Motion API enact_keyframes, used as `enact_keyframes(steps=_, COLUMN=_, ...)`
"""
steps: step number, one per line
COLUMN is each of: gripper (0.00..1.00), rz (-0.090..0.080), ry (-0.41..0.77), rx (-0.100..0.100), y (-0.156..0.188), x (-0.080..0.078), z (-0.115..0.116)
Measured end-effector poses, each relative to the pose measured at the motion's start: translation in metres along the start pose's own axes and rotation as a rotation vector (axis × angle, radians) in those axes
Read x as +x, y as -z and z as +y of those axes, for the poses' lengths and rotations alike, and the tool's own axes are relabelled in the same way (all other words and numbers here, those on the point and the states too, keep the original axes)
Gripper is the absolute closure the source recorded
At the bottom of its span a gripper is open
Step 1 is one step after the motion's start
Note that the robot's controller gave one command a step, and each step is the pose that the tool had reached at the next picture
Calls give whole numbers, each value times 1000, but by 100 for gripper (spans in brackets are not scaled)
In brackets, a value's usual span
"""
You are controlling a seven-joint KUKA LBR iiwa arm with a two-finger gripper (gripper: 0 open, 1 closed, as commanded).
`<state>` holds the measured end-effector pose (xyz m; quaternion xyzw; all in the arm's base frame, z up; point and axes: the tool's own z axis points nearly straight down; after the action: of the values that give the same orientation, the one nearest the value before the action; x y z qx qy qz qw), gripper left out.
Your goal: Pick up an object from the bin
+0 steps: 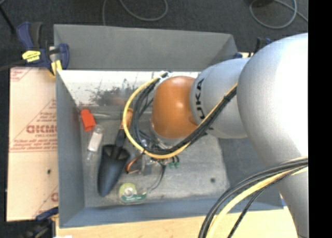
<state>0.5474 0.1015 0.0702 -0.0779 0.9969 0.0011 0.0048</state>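
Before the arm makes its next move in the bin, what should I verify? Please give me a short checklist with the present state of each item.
1. Place of the gripper: inside the bin, over roughly the middle of its floor. Ok.
2. A thing within reach: the dark pointed thing lies right beside the gripper. Ok.
3. Something already held: cannot tell; the orange cover hides that.
4. Dark pointed thing free of neighbours: not ok; the clear tube and the round roll lie close to its two ends.
5. Orange block out of the way: it lies by the left wall, apart from the gripper. Ok.
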Motion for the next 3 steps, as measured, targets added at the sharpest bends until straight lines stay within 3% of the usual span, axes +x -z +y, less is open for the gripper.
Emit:
enact_keyframes(steps=1, gripper=100, rz=1, ry=12, rx=-1, y=51, x=44, z=39)
enact_keyframes(steps=3, gripper=100, rz=4, ry=70, rx=1, y=64, x=48, z=43)
